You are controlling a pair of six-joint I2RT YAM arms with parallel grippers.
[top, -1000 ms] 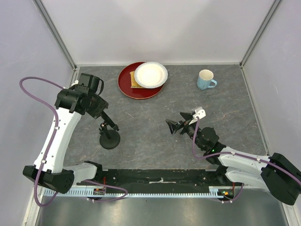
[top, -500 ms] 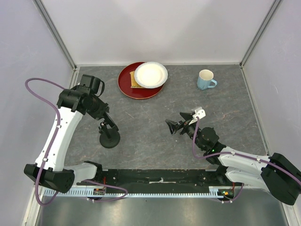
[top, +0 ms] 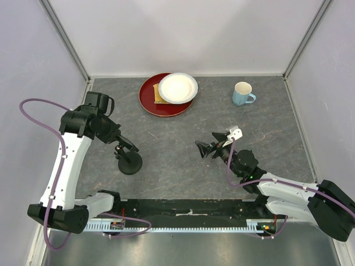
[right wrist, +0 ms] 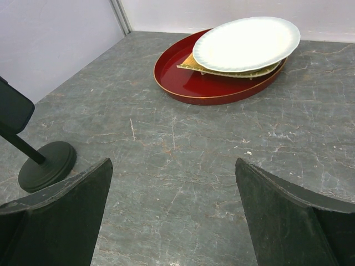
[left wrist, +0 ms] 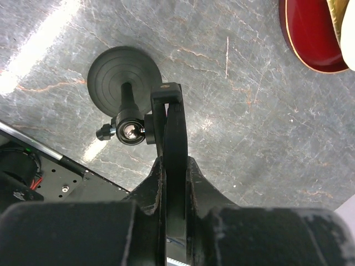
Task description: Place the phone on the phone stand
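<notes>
The phone stand (top: 130, 164), black with a disc base and upright post, stands well left of the red tray (top: 148, 100), nearer the arm bases. The phone (left wrist: 173, 138), thin, black and seen edge-on, sits raised just beside the stand's head.

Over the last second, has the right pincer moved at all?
No. The right pincer sits at the same spot below and left of the blue mug as before.

nothing readable is showing in any view. the phone (left wrist: 176, 145), phone stand (left wrist: 125, 75), mug (top: 242, 93) and plate (top: 177, 87) are all showing plain surfaces, with no legible print, logo, label or number on them.
</notes>
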